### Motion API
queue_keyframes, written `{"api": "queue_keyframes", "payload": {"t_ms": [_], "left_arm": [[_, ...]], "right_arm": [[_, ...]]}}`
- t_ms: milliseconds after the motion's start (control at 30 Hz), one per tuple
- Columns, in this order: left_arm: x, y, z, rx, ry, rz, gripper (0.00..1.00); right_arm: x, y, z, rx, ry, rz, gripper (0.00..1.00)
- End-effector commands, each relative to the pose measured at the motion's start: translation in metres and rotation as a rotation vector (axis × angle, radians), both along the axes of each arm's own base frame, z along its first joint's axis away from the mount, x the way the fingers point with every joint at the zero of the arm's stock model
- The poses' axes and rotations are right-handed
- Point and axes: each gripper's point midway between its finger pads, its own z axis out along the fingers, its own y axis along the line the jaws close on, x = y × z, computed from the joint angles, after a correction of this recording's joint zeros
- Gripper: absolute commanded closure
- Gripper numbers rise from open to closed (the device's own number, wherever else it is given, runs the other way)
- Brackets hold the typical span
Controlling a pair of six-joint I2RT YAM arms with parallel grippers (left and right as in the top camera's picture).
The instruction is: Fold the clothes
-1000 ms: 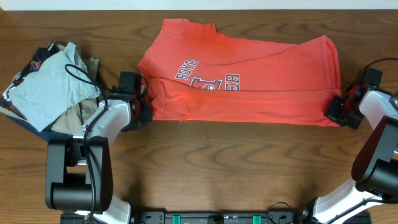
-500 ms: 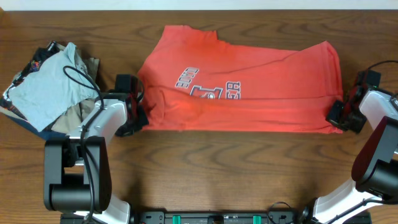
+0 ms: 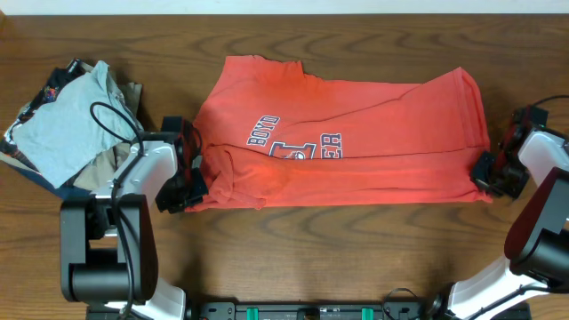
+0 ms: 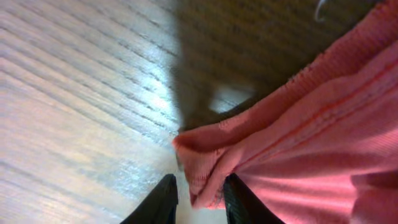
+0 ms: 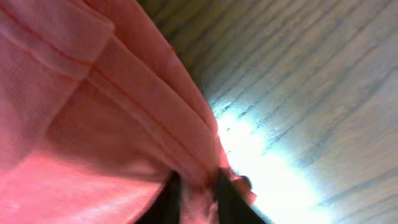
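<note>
The coral-red T-shirt (image 3: 356, 133) with white chest lettering lies partly folded across the middle of the wooden table. My left gripper (image 3: 192, 185) is at its near left corner, opening on a bunched fold of the red cloth (image 4: 214, 165) that sits between the black fingers (image 4: 163, 200). My right gripper (image 3: 485, 176) is at the near right corner, opening at the shirt's hemmed edge (image 5: 155, 134), with cloth between its dark fingers (image 5: 225, 200). Both corners are being let go at the table.
A pile of other garments lies at the far left: a light grey T-shirt (image 3: 62, 124) on top of tan and navy pieces (image 3: 111, 164). Bare wooden tabletop (image 3: 338, 249) runs along the front edge, with the arm bases at both front corners.
Both grippers have pulled the shirt's near edge toward the front of the table. The left gripper moved nearer and slightly left; the shirt's lower edge now lies lower in the overhead view.
</note>
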Motion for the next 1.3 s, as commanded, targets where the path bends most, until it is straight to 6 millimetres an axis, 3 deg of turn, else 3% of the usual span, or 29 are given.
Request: {"api": "queue_keyframes", "payload": {"t_ms": [0, 100, 200, 300, 500, 633, 833, 1033, 1100, 1167, 1267], "left_arm": [[0.028, 0.002, 0.035, 0.006, -0.137, -0.016, 0.71], [0.045, -0.010, 0.061, -0.040, -0.256, -0.048, 0.62], [0.058, -0.044, 0.082, -0.160, -0.371, -0.154, 0.56], [0.056, -0.071, 0.089, -0.191, -0.393, -0.294, 0.53], [0.036, -0.127, 0.071, -0.219, -0.308, -0.597, 0.46], [0.024, -0.148, 0.051, -0.226, -0.234, -0.680, 0.44], [0.006, -0.166, 0.019, -0.226, -0.112, -0.807, 0.43], [0.002, -0.162, 0.000, -0.161, -0.053, -0.843, 0.44], [0.002, -0.162, -0.001, -0.161, -0.053, -0.843, 0.49], [0.003, -0.163, -0.001, -0.161, -0.058, -0.843, 0.61], [0.006, -0.164, 0.000, -0.162, -0.069, -0.844, 0.89]], "right_arm": [[0.004, -0.003, 0.018, -0.008, -0.062, -0.025, 0.65], [0.012, -0.001, 0.035, -0.001, -0.129, -0.018, 0.58], [0.015, 0.003, 0.053, 0.006, -0.181, -0.014, 0.56], [0.017, 0.011, 0.069, 0.032, -0.236, -0.002, 0.55], [0.021, 0.025, 0.078, 0.096, -0.279, 0.049, 0.56], [0.018, 0.027, 0.077, 0.105, -0.267, 0.048, 0.56], [0.018, 0.027, 0.077, 0.105, -0.267, 0.051, 0.56], [0.018, 0.027, 0.077, 0.105, -0.267, 0.051, 0.57], [0.018, 0.027, 0.077, 0.104, -0.267, 0.051, 0.57], [0.018, 0.027, 0.077, 0.104, -0.267, 0.051, 0.58], [0.018, 0.027, 0.077, 0.104, -0.267, 0.051, 0.60]]}}
